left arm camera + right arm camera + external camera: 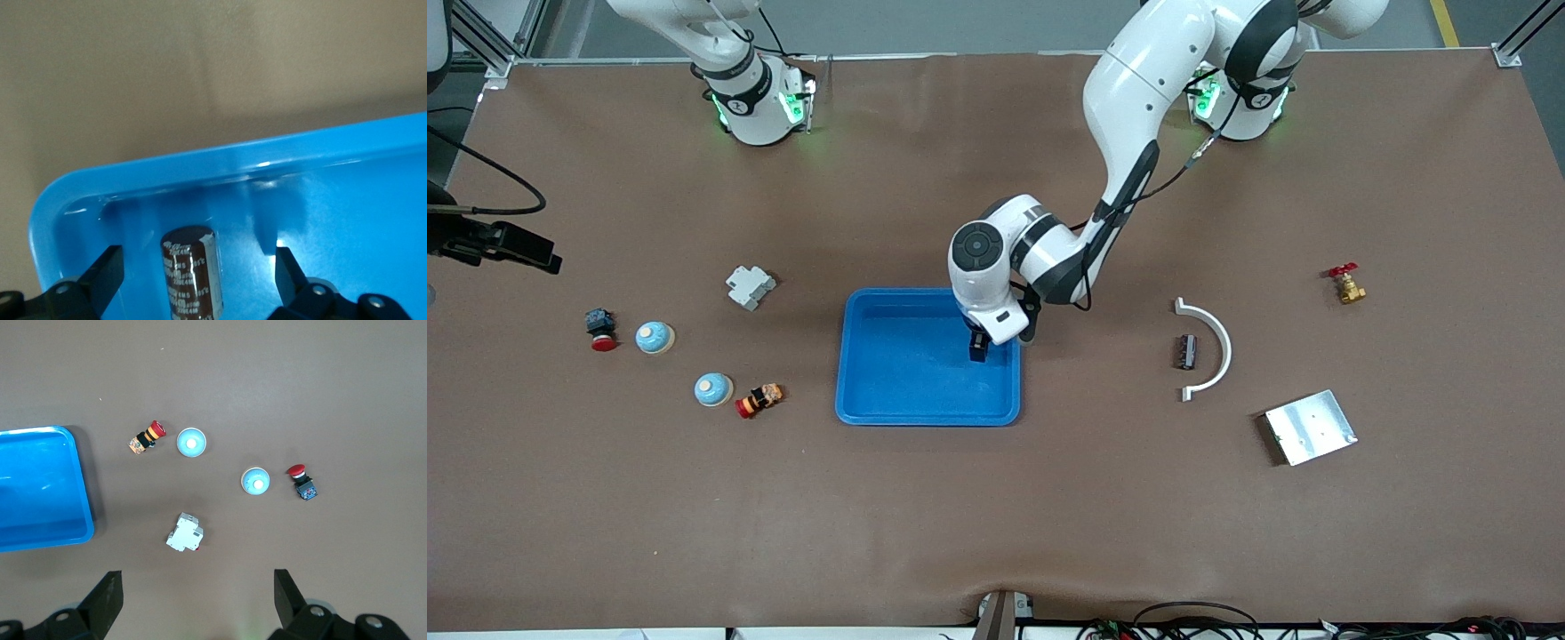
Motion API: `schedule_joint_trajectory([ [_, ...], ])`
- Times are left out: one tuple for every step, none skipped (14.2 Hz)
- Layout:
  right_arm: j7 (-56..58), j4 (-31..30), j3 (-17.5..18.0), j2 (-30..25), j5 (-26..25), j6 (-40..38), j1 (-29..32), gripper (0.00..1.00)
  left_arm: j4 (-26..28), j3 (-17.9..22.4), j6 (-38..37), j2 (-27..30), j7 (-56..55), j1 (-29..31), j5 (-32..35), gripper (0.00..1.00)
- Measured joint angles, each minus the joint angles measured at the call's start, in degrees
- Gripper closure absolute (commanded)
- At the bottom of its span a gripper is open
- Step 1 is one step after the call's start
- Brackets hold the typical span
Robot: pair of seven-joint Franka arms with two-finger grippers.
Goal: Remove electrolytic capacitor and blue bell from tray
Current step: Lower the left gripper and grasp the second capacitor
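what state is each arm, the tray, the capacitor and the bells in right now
left gripper: open, in the tray's corner, fingers either side of the capacitor
right gripper: open, waiting high over the table
capacitor: in the tray, not yet gripped
tray: holds only the capacitor
bells: on the table, untouched

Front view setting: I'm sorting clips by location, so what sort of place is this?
Probably a robotics lab bench: two arms stand at a table covered in brown paper, a blue tray sits mid-table, and small industrial parts like a capacitor and brass valve are there.
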State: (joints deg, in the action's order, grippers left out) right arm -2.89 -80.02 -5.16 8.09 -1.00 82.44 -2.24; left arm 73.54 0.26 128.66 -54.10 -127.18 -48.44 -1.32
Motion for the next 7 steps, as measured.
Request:
schedule_joint_trajectory([
  [0.15, 0.0, -0.09, 0.0, 0.0, 0.0, 0.02, 0.0, 0.0, -0.01, 0.0, 0.0, -0.19, -0.2, 0.0, 0.1],
  [0.21, 0.0, -0.17, 0.0, 0.0, 0.0, 0.04, 0.0, 0.0, -0.01, 0.0, 0.0, -0.5, -0.39, 0.0, 0.15],
  [0.23, 0.02, -0.26, 0.0, 0.0, 0.0, 0.09, 0.0, 0.0, -0.01, 0.0, 0.0, -0.64, -0.52, 0.0, 0.19],
  [0.3, 0.06, -0.31, 0.0, 0.0, 0.0, 0.19, 0.0, 0.0, -0.01, 0.0, 0.0, -0.69, -0.58, 0.0, 0.2],
  [0.38, 0.1, -0.33, -0.01, 0.0, 0.0, 0.28, 0.0, 0.0, -0.01, 0.0, 0.0, -0.71, -0.6, 0.0, 0.24],
  [0.41, 0.13, -0.35, -0.02, 0.0, 0.0, 0.3, 0.0, 0.0, -0.01, 0.0, -0.01, -0.71, -0.6, 0.0, 0.33],
  [0.46, 0.17, -0.35, -0.03, 0.0, 0.0, 0.3, 0.0, 0.0, 0.0, 0.0, -0.02, -0.71, -0.6, 0.0, 0.59],
])
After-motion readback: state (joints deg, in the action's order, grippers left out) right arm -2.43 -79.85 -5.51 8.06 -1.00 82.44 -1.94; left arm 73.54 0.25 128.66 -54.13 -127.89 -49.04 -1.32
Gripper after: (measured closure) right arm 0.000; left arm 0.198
